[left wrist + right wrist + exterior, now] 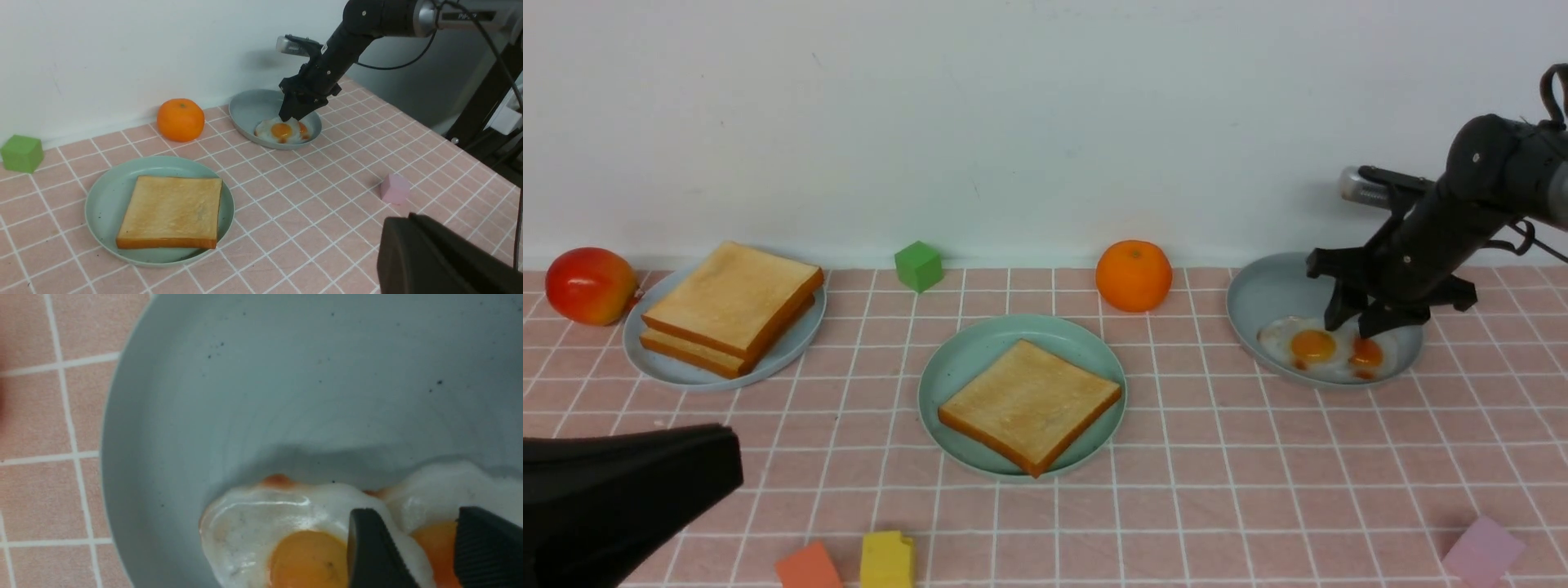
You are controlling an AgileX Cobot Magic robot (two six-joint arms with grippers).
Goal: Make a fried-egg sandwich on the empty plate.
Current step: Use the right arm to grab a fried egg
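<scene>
While the left gripper [727,467] was held high above the pink tiled table [1225,490], its jaws were pressed together with nothing between them. On the near part of the table sat an orange block [807,567] and a yellow block [887,560], close beside each other. A pink block [1482,551] lay well apart from them, on the near side of the right gripper [1354,325].

Farther out, about midway between the two grippers, rested the mint-green plate [964,359]. It carried a single toast slice [1029,404] lying flat, with no egg on it.

Beyond the left gripper, a pale blue-grey plate [792,351] held a stack of two toast slices [731,306], and a red fruit [590,286] sat just beside that plate's outer edge.

The right gripper reached down into the grey-blue dish [1266,290] with its jaws spread apart, closed on nothing. Two fried eggs lay side by side there. One finger [376,555] came down over the white between the yolks, so the outer egg [1366,353] had its yolk between the jaws and the inner egg [1312,345] lay just beside them. I could not tell whether the pads touched the egg.

An orange [1134,275] stood near the dish on the left arm's side, and a green cube [919,265] sat farther that way, by the wall.
</scene>
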